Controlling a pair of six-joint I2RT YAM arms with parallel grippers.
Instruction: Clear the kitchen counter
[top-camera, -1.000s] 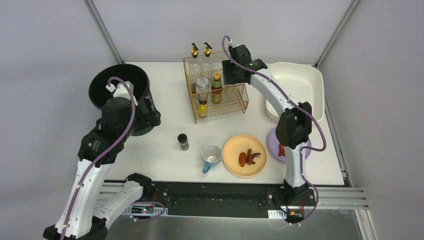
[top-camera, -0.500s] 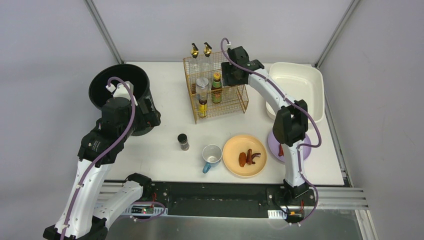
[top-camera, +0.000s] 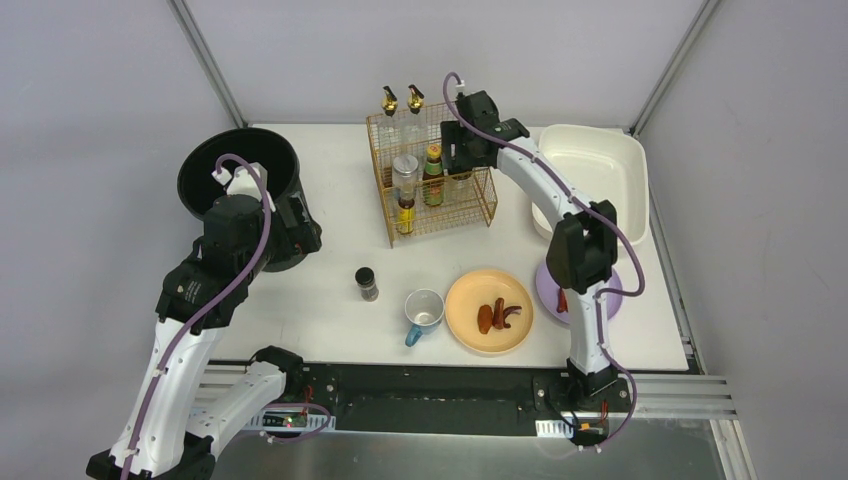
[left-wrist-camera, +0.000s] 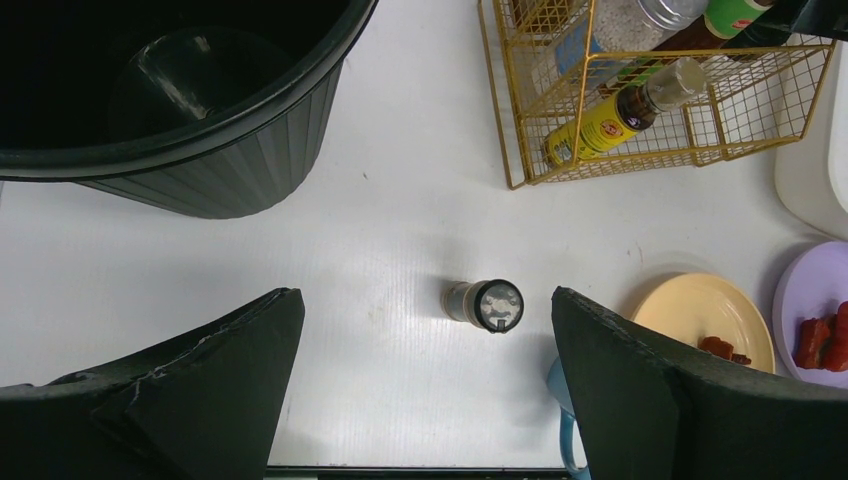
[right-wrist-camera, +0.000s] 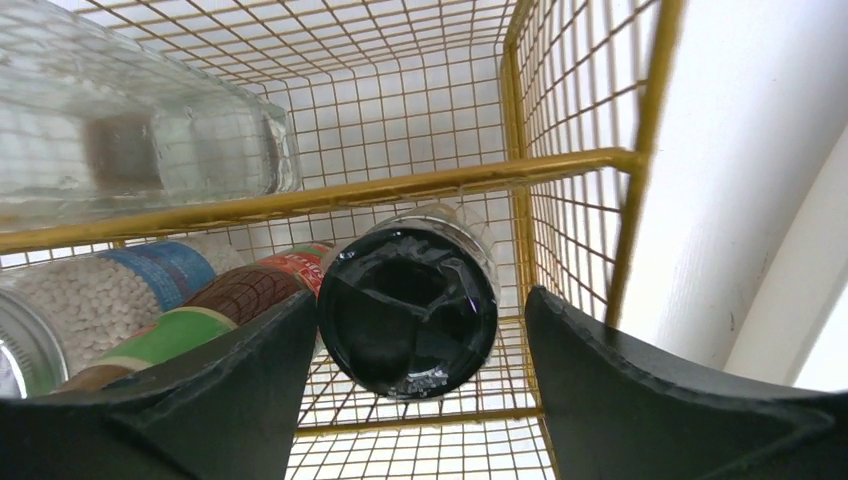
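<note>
The white kitchen counter (top-camera: 330, 200) holds a gold wire rack (top-camera: 480, 205) at the back. My right gripper (right-wrist-camera: 418, 300) hangs over the rack's right end, open. A black-capped jar (right-wrist-camera: 408, 312) stands in the rack between its fingers, close against the left finger with a gap to the right one. My left gripper (left-wrist-camera: 428, 330) is open high above the counter beside a black bin (top-camera: 240, 165). A small black-capped shaker (left-wrist-camera: 486, 304) stands below it. A blue mug (top-camera: 424, 312) and a yellow plate (top-camera: 470, 290) with brown food sit near the front.
Several bottles and jars (top-camera: 405, 185) fill the rack. A cream tub (top-camera: 600, 160) sits at the back right, with a purple plate (top-camera: 547, 285) of red food partly under the right arm. A black rail (top-camera: 420, 385) runs along the front edge.
My right gripper shifted slightly left over the rack and its jaws have widened away from the black-capped jar, now resting in the rack. The left arm has not moved.
</note>
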